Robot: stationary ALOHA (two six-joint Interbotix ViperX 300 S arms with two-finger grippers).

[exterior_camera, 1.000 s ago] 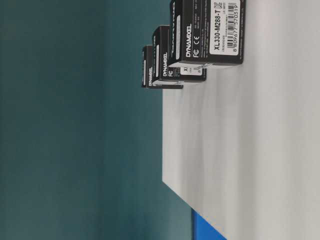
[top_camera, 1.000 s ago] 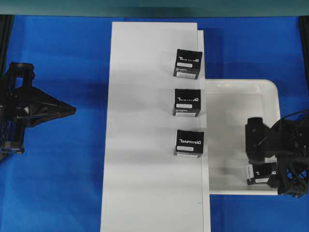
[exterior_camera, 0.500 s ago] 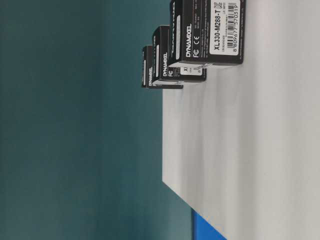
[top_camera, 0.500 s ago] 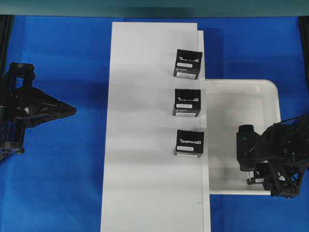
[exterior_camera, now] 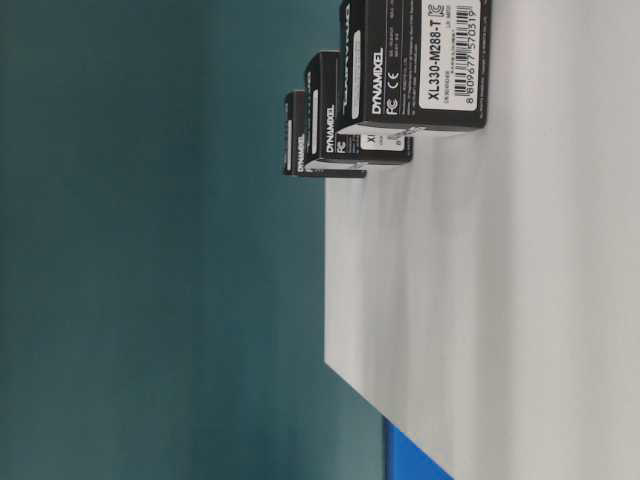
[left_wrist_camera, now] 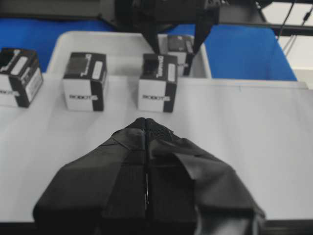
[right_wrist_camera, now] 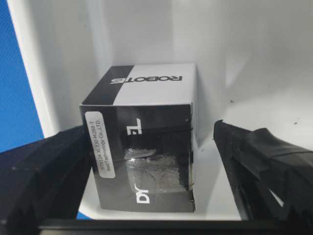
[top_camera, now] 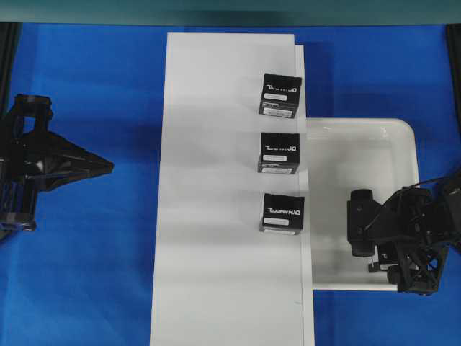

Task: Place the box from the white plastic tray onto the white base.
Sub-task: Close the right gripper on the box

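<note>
Three black cartons (top_camera: 281, 151) stand in a row along the right edge of the white base (top_camera: 216, 216). The box (right_wrist_camera: 144, 142) sits in the near right corner of the white plastic tray (top_camera: 403, 133), between the spread jaws of the right gripper (right_wrist_camera: 146, 196), a gap showing beside the right-hand finger. The left gripper (left_wrist_camera: 145, 127) hovers with jaws pressed together, holding nothing

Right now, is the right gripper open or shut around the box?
Open: the right gripper straddles the box, with a visible gap at one finger.
</note>
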